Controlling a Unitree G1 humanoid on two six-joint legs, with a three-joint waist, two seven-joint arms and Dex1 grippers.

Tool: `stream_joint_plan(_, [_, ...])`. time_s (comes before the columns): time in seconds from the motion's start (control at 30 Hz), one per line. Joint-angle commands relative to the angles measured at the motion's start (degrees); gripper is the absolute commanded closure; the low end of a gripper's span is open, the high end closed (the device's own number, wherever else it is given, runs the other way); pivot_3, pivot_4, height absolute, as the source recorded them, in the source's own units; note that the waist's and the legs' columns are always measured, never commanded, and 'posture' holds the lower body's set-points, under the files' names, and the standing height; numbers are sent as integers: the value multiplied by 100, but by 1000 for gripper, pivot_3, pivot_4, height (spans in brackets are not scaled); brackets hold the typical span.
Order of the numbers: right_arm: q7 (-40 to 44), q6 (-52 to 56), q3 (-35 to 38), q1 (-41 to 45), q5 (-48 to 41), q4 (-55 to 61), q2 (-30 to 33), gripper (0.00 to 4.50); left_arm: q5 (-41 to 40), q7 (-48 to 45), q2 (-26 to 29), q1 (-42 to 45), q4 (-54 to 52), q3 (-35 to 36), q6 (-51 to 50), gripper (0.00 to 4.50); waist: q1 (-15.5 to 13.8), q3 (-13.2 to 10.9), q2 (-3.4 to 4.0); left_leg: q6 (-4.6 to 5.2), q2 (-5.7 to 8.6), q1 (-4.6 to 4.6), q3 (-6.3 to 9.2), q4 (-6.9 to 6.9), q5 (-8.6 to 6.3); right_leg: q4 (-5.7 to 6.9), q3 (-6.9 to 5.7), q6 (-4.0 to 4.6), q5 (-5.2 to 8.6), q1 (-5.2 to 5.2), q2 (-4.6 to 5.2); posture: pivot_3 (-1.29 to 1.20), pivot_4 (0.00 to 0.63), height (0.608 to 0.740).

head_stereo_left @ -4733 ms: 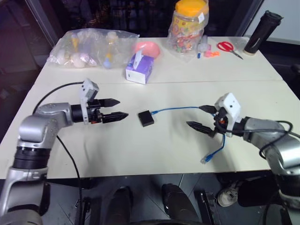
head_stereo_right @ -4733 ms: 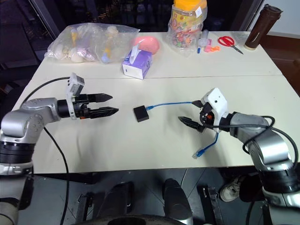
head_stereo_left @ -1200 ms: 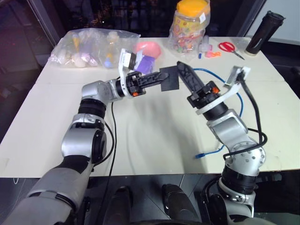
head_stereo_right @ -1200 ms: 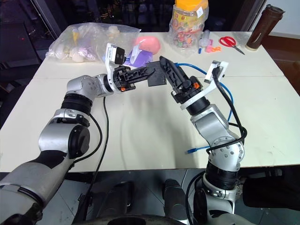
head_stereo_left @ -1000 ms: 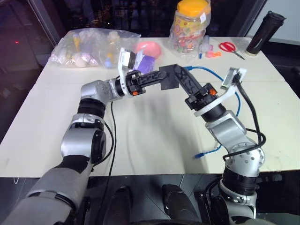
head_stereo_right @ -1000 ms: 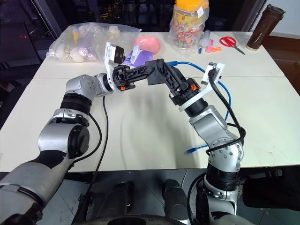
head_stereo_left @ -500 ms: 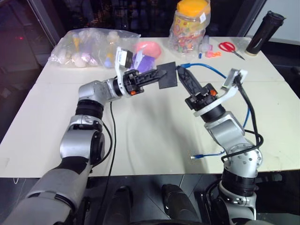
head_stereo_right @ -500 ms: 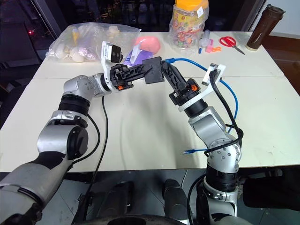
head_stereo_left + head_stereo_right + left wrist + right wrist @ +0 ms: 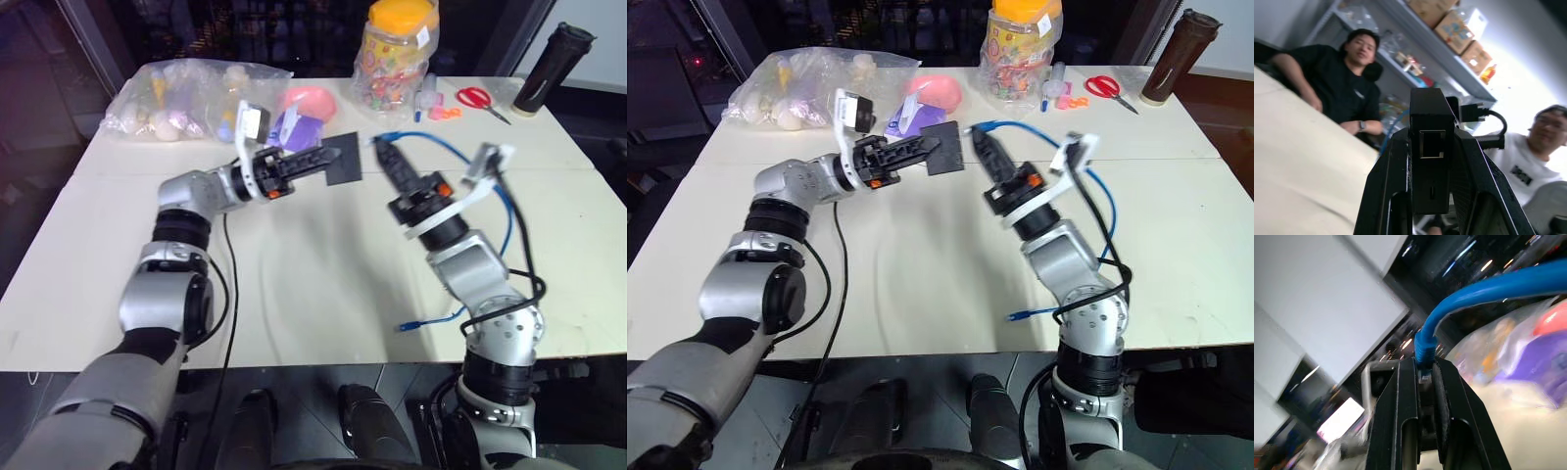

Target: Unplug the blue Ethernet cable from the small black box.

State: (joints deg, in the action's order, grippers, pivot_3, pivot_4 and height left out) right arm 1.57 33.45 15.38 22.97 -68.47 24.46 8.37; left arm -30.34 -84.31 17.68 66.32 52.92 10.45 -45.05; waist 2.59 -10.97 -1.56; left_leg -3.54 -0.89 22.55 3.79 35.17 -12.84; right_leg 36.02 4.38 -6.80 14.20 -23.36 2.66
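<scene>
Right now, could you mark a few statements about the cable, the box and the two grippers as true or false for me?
1. The blue Ethernet cable is plugged into the small black box. False: its plug end is apart from the box, and the left wrist view shows the port empty.
2. The left gripper holds the box above the table. True.
3. The right gripper is open and empty. False: it is shut on the cable's plug end.
4. The cable's other end hangs loose near the table's front edge. True.
5. The red scissors lie beside the left arm. False: they lie at the far right.
</scene>
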Motion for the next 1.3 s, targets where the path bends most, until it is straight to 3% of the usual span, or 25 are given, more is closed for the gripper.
stream_joint_plan(0.03, [-56, -253, 281, 38, 11, 74, 139, 4439, 16, -15, 169, 119, 49, 95, 215, 4051, -4, 0, 0, 0, 0, 0, 0, -3, 0, -2, 0, 0, 0, 0, 0, 0, 150, 739])
stream_joint_plan(0.23, [-128, -263, 406, -60, 240, -163, 392, 4439, 72, 241, 199, 150, 148, 162, 526, 4051, -10, 0, 0, 0, 0, 5, -1, -1, 0, -4, -1, 0, 0, 0, 1, 0, 150, 739])
stream_joint_plan(0.37, [-349, -17, 271, -132, 1112, -1137, 819, 4439, 242, 298, 34, 57, -105, -56, 878, 4051, -24, 0, 0, 0, 1, 5, -2, 2, 0, -5, 0, 1, 1, 2, 2, 0, 150, 739])
stream_joint_plan(0.47, [-64, -122, 132, 77, 1822, -2242, 1100, 4439, 369, 506, -166, -16, -226, -148, 1188, 4051, -13, 0, 0, 1, 1, 5, -5, -1, 0, -6, 2, 1, 1, 1, 2, 0, 150, 739])
stream_joint_plan(0.57, [161, -425, 179, 432, 2410, -3545, 1289, 3349, 660, 712, -433, -215, -380, -376, 1803, 4051, -2, 0, 0, 0, 1, 4, -11, -1, 0, -7, 7, 0, 0, -1, 2, 0, 150, 739])
stream_joint_plan(0.6, [261, -468, 196, 495, 2512, -3784, 1318, 2806, 738, 735, -492, -271, -404, -446, 1962, 4051, -6, 0, 0, 0, 1, 1, -17, -1, 0, -7, 12, -1, 0, -1, 2, 0, 150, 739])
stream_joint_plan(0.7, [599, -292, -13, 323, 2752, -3581, 1439, 1368, 981, 1038, -669, -400, -410, -583, 2582, 4051, 6, 0, 1, 1, 1, 0, -17, -6, -1, -6, 14, -1, 0, -5, -1, 0, 150, 739])
stream_joint_plan(0.93, [1298, 217, -1026, -646, 3541, -1631, 2116, 1368, 1578, 2292, -1178, -316, 375, -656, 4377, 4051, -21, 0, 1, 3, 4, 12, -18, 3, -2, -15, 16, -7, 2, -7, 2, 0, 150, 739])
stream_joint_plan(1.2, [1265, 255, -674, -874, 3711, -955, 2028, 1368, 2444, 3618, -1583, -364, 1527, -946, 5769, 4051, -27, 0, 0, 3, 4, 19, -18, 8, -2, -44, 16, -10, 0, 1, 1, 0, 150, 739])
stream_joint_plan(1.3, [1261, 228, -581, -837, 3741, -923, 1946, 1277, 2603, 3878, -1772, -318, 1829, -985, 5746, 2652, -36, 0, 0, 4, 4, 23, -17, 6, -2, -50, 15, -12, -1, 0, 1, 0, 150, 739])
